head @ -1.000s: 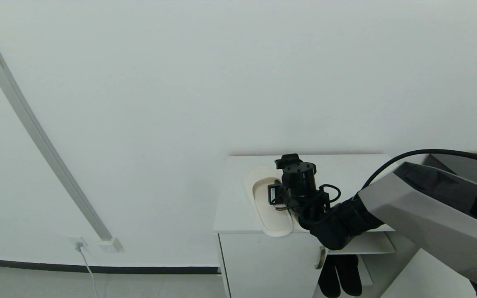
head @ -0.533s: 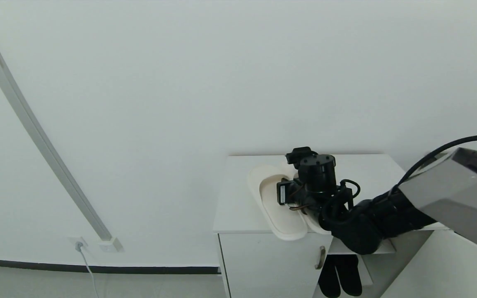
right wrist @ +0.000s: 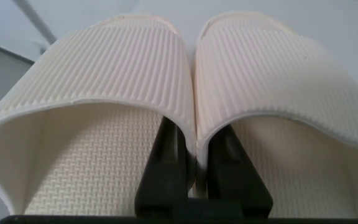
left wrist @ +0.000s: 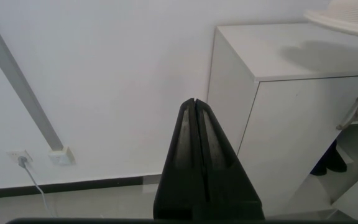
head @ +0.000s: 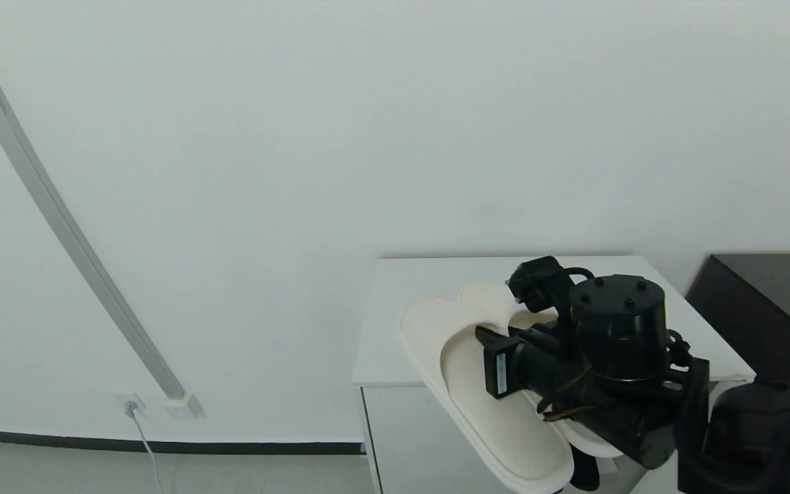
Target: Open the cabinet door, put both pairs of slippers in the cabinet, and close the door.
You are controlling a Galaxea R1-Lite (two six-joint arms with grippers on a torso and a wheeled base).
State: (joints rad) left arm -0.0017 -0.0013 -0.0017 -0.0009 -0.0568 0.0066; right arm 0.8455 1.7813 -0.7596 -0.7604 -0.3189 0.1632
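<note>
Slippers [head: 505, 425] lifted off cabinet [head: 395, 322] by right end effector [right wrist: 196, 152].

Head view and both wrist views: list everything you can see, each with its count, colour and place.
cream slippers: one pair, cream, held side by side above the cabinet's front edge
black slippers: one pair, black, inside the cabinet's open right compartment
cabinet: one, white, against the wall, left door shut
handle: one, pale, on the shut door
wall socket: one, white, low on the wall left of the cabinet, cable plugged in
cable duct: one, grey, slanting down the wall
dark table: one, black, right of the cabinet
right gripper: one, black, shut on the cream slippers, a finger inside each
left gripper: one, black, shut and empty, pointing at the wall beside the cabinet
</note>
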